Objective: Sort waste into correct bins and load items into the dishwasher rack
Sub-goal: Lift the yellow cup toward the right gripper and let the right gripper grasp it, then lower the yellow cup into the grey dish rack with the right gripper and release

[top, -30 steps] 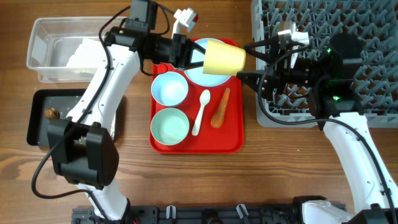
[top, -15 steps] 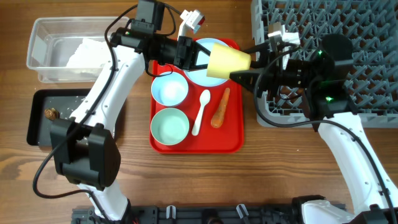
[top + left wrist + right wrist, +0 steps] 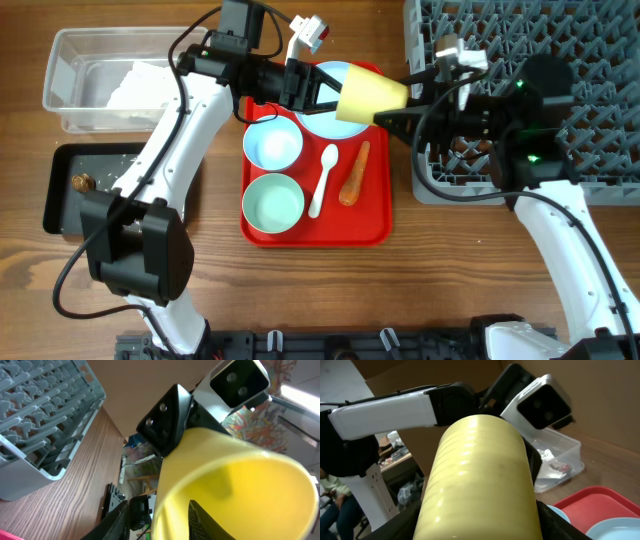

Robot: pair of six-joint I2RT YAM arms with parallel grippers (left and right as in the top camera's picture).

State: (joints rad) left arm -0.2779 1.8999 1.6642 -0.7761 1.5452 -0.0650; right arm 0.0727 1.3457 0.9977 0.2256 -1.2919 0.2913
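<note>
Where the red tray [image 3: 370,222] comes closest to the arms' bases, one pale green bowl [image 3: 273,203] sits upright on it. One white spoon [image 3: 323,180] and one orange carrot piece [image 3: 354,172] lie just to its right. Behind it stands one light blue bowl [image 3: 273,143], making two bowls, and then one light blue plate [image 3: 318,120], partly hidden. Left of the red tray, the black tray [image 3: 68,215] holds one small brown scrap [image 3: 82,183].

Above the plate, the single yellow cup [image 3: 370,92] lies on its side in the air between the two grippers. The left gripper [image 3: 160,519] is letting go of the cup's wall at the mouth, one finger inside and one outside. The right gripper [image 3: 477,527] has its fingers spread to either side of the cup's body; whether they press on it I cannot tell.

Farther back, the clear tub [image 3: 60,50] at the left holds one crumpled napkin [image 3: 130,85], which makes two bins with the black tray. The one grey rack [image 3: 600,40] runs along the right to the far edge.
</note>
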